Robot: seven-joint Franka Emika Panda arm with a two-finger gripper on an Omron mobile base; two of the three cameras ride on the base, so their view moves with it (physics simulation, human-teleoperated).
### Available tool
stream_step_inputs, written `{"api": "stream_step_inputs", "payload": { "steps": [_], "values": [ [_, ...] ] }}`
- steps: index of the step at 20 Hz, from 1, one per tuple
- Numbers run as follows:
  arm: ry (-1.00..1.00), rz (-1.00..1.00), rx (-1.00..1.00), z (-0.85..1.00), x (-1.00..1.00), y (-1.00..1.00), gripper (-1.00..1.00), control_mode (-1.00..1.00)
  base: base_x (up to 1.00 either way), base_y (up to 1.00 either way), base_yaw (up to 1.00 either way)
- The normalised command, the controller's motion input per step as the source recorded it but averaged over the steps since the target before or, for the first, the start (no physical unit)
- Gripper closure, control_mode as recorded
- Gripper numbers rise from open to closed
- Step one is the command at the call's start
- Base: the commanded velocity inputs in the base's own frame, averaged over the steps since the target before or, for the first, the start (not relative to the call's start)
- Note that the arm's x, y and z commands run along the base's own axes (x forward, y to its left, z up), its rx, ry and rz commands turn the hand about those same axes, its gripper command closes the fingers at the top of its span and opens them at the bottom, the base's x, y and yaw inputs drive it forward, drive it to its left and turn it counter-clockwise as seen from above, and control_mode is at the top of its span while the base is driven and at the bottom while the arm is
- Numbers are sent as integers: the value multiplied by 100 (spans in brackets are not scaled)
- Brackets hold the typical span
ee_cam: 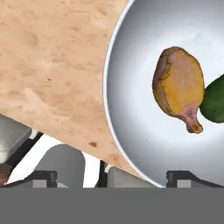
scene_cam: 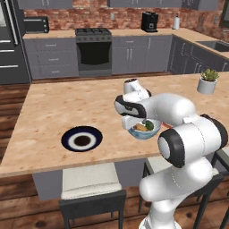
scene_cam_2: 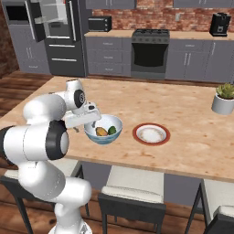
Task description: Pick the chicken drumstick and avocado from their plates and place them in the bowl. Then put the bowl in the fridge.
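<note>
The pale bowl [scene_cam: 144, 132] [scene_cam_2: 103, 136] [ee_cam: 140, 65] sits near the island's front edge. Inside it lie the golden-brown chicken drumstick [scene_cam: 140, 127] [scene_cam_2: 101, 132] [ee_cam: 179, 85] and, touching it, the dark green avocado [scene_cam: 149, 125] [scene_cam_2: 112, 130] [ee_cam: 215, 103]. My gripper [scene_cam: 129, 121] [scene_cam_2: 89, 122] [ee_cam: 113, 177] hangs open at the bowl's rim, which runs between the two fingertips; nothing is held. The navy plate [scene_cam: 81, 138] and the red-rimmed white plate [scene_cam_2: 151, 134] lie bare on either side. The dark fridge [scene_cam: 9, 40] [scene_cam_2: 57, 36] stands across the kitchen floor.
A potted plant [scene_cam: 208, 80] [scene_cam_2: 224, 98] stands at the island's far right. Stools [scene_cam: 91, 188] [scene_cam_2: 132, 192] line the island's near side. The oven [scene_cam: 94, 51] [scene_cam_2: 150, 52] and grey cabinets run along the back wall.
</note>
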Motion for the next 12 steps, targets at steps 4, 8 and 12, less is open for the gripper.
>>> {"api": "stream_step_inputs", "payload": {
  "steps": [4,8,12],
  "values": [
    [0,47,0,-2,8,11,-100,-100,0,0,0],
    [0,41,0,-17,15,1,-100,-100,0,0,0],
    [5,26,0,-29,21,0,-100,-100,0,0,0]
  ]
}}
